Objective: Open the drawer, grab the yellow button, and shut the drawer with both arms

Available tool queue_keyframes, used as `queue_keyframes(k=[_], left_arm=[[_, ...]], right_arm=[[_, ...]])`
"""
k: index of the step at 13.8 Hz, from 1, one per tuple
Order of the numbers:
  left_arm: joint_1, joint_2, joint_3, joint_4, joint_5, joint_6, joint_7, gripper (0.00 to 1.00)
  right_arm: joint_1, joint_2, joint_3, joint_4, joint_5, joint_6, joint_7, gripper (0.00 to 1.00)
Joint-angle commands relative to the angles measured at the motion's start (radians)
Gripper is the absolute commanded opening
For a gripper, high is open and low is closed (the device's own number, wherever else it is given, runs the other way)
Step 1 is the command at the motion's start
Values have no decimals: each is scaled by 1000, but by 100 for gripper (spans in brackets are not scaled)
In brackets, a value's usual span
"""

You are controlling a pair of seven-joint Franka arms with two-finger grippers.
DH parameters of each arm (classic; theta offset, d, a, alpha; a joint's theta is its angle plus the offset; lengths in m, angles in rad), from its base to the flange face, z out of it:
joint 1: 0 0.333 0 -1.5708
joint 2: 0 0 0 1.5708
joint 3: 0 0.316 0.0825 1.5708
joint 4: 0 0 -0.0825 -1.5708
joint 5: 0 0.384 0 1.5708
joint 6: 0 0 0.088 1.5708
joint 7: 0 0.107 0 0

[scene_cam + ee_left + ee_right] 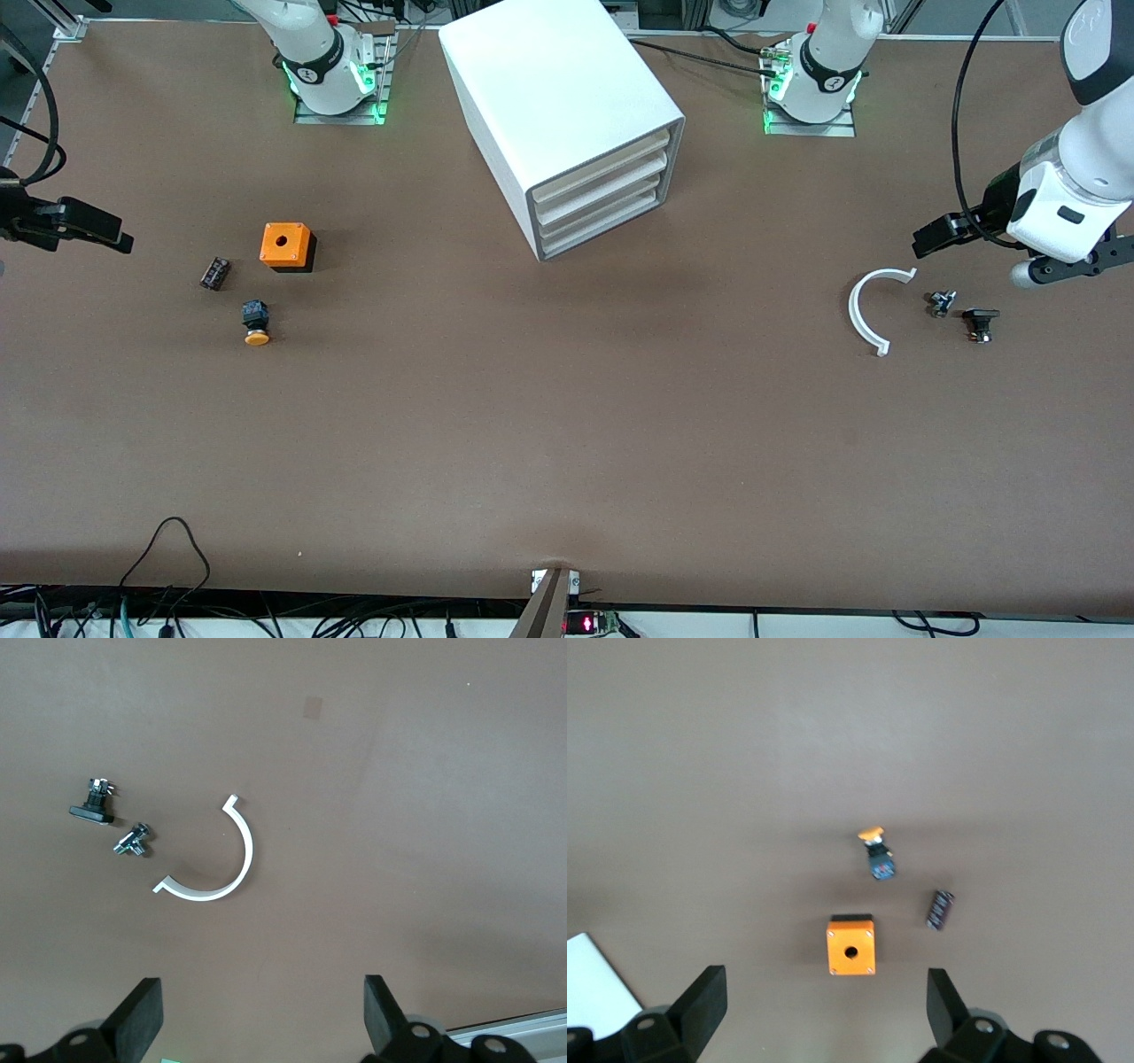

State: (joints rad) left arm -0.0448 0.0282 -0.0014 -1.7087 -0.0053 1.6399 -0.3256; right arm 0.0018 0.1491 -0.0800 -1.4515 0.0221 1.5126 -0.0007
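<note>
Looking at your right gripper (819, 1010), its body was cut off, fingers spread wide over the yellow button (256, 322) near the orange box (288, 246); the drawer unit (567, 124) was shut; left gripper (261, 1014) hovered wide.

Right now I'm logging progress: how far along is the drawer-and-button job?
All drawers of the white cabinet are shut. A yellow-capped button lies on the table near the orange box. That fits a finished job, or one where the button meant is in a drawer. Left hand and right hand hang open, holding nothing.
</note>
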Motion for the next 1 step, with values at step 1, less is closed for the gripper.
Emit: queue_keyframes(k=[1], left_arm=[[3, 15, -5, 37, 18, -19, 22, 100]], right_arm=[[-9, -46, 32, -65, -36, -34, 173, 100]])
